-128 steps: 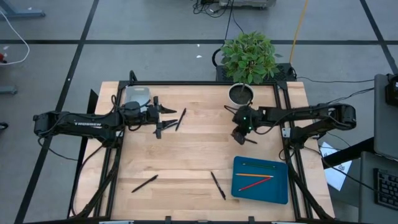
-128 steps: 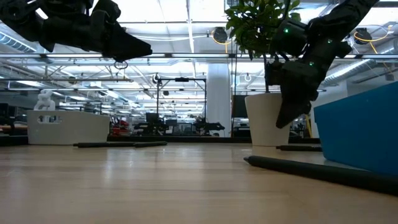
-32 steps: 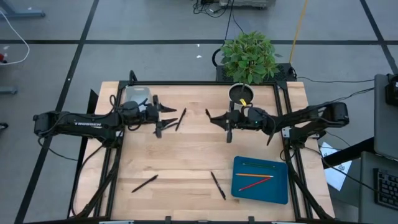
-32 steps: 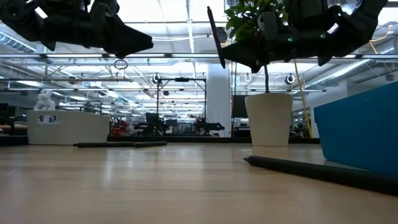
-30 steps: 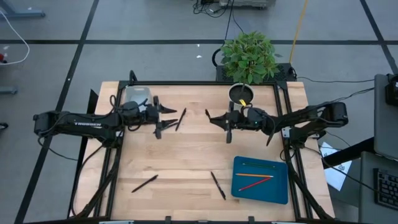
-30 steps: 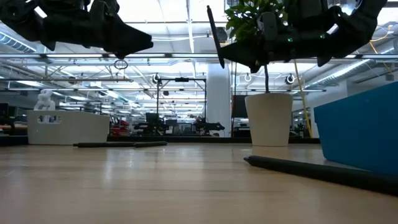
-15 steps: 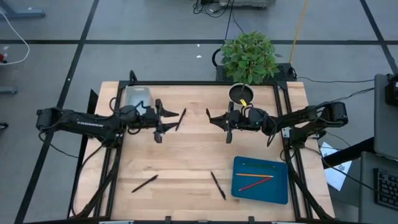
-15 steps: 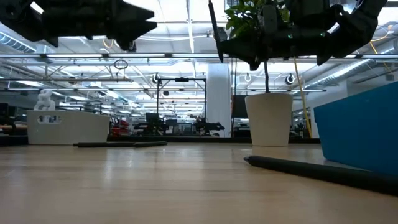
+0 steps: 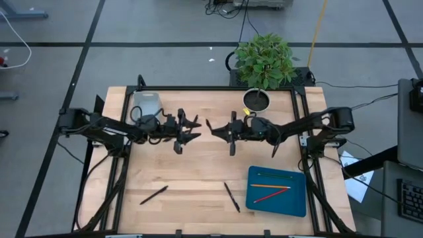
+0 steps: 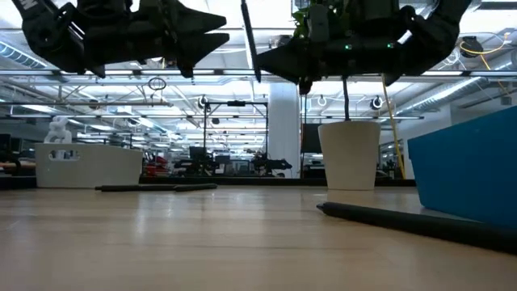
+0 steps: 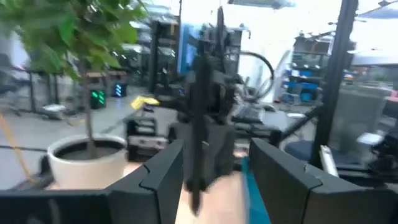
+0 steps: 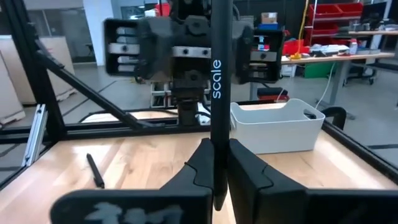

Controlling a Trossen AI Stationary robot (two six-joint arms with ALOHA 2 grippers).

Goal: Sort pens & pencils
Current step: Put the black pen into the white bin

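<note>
Facing each other above the middle of the far half of the table (image 9: 198, 168), the two grippers hang close together but apart. The right gripper (image 9: 219, 129) has its fingers pinched together on a black pen (image 12: 215, 93), which stands crosswise between them and carries the white word "scale" in the right wrist view; in the high view this held pen (image 9: 209, 125) shows as a short dark stick at the gripper's tip, pointing toward the other arm. The left gripper (image 9: 192, 129) has its fingers spread apart with nothing between them, and in the left wrist view the held pen lies just beyond the gap.

Another pen lies on the table under the left arm, mostly hidden from above. Two more pens rest on the near half: one at the near left (image 9: 153, 195), one near the middle (image 9: 231, 197), just left of the blue tray (image 9: 299, 203). The tray, at the near right, holds the pencils (image 9: 272, 187), green, orange and red. A white bin (image 9: 146, 100) sits at the far left and a potted plant (image 9: 264, 63) at the far edge.
</note>
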